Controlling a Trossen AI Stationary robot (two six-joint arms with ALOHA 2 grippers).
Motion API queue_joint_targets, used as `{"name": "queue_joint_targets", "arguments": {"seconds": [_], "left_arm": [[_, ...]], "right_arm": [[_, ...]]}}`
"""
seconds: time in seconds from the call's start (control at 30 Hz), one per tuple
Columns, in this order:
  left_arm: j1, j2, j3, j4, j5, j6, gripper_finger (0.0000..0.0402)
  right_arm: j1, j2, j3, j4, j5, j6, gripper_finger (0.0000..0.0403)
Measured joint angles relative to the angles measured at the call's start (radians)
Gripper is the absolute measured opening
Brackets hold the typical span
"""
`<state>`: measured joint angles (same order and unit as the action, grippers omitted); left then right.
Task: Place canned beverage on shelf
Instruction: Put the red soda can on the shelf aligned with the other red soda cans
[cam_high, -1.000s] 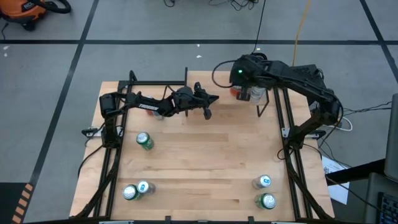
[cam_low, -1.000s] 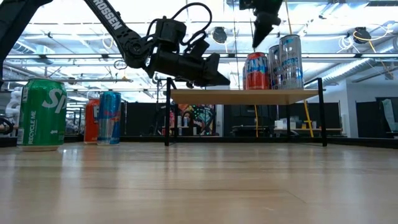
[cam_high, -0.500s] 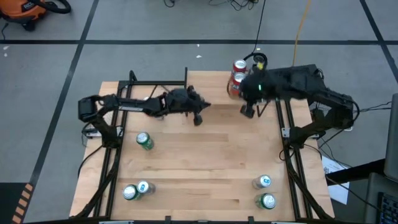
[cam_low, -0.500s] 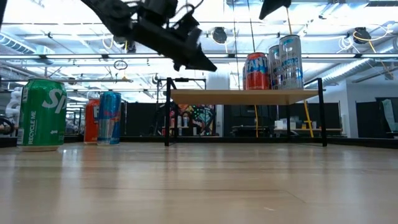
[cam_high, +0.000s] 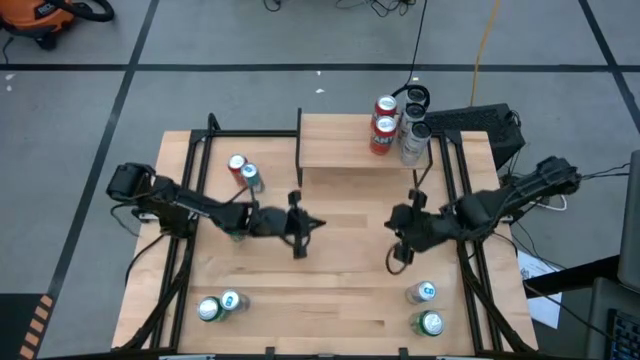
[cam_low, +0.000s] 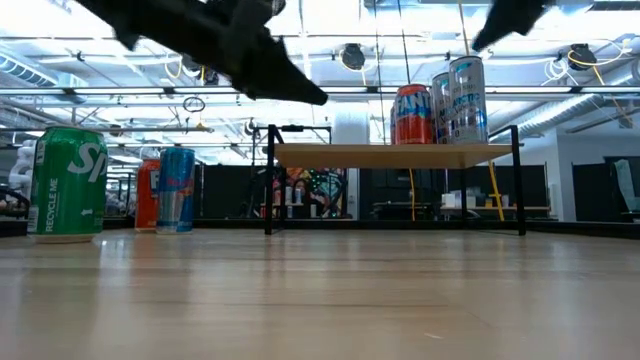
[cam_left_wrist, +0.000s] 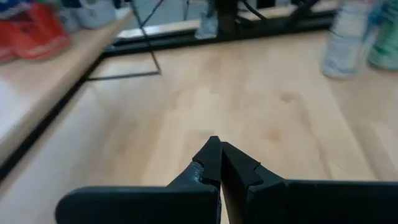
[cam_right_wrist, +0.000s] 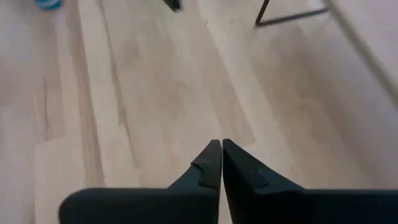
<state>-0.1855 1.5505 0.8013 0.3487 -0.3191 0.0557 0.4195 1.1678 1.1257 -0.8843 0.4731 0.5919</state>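
We see a light-wood tabletop (cam_high: 320, 250) standing on a grey floor (cam_high: 250, 100), which is crossed by dark tape lines (cam_high: 300, 67). At the far left corner of the floor sits an orange vacuum (cam_high: 45, 18), a yellow cable (cam_high: 483, 40) runs down toward the tabletop's far right corner, and white papers (cam_high: 535, 275) lie on the floor just beside the tabletop's right edge, near a dark cabinet (cam_high: 615, 300). Looking level across the tabletop, we find a large room with rows of bright ceiling lights (cam_low: 100, 50).
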Motion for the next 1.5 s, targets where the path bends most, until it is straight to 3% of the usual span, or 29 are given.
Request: {"name": "queue_joint_targets", "arguments": {"seconds": [0.1,0.27,0.37,0.47,0.6,0.7,0.8,1.03,1.3,1.5], "left_arm": [[-0.075,-0.013,-0.010,-0.056,-0.088,-0.036,0.0006],[-0.170,-0.106,-0.011,-0.327,-0.371,-0.211,0.0006],[-0.196,-0.201,-0.010,-0.548,-0.385,-0.385,0.0020],[-0.222,-0.298,-0.010,-0.770,-0.382,-0.516,0.0061],[-0.223,-0.470,-0.010,-1.013,-0.489,-0.628,0.0144],[-0.161,-0.596,-0.010,-1.135,-0.532,-0.640,0.0208],[-0.050,-0.685,-0.010,-1.238,-0.530,-0.593,0.0251],[0.248,-0.760,-0.010,-1.266,-0.443,-0.399,0.0274],[0.600,-0.753,-0.010,-1.215,-0.207,-0.219,0.0274],[0.767,-0.750,-0.079,-1.060,0.043,-0.108,0.0274]], "right_arm": [[0.042,-0.005,-0.037,0.014,0.002,0.054,0.0020],[0.083,-0.004,-0.079,0.200,0.003,0.055,0.0060],[0.093,-0.002,-0.106,0.318,0.040,0.052,0.0083],[0.096,0.013,-0.119,0.372,0.127,0.040,0.0101],[0.092,0.041,-0.131,0.366,0.261,-0.001,0.0118],[0.073,0.061,-0.133,0.369,0.334,-0.002,0.0126],[0.060,0.082,-0.134,0.382,0.338,-0.002,0.0132],[0.057,0.124,-0.134,0.378,0.338,-0.004,0.0141],[0.055,0.127,-0.134,0.352,0.338,-0.013,0.0152],[0.055,0.127,-0.134,0.314,0.338,-0.003,0.0154]]}}
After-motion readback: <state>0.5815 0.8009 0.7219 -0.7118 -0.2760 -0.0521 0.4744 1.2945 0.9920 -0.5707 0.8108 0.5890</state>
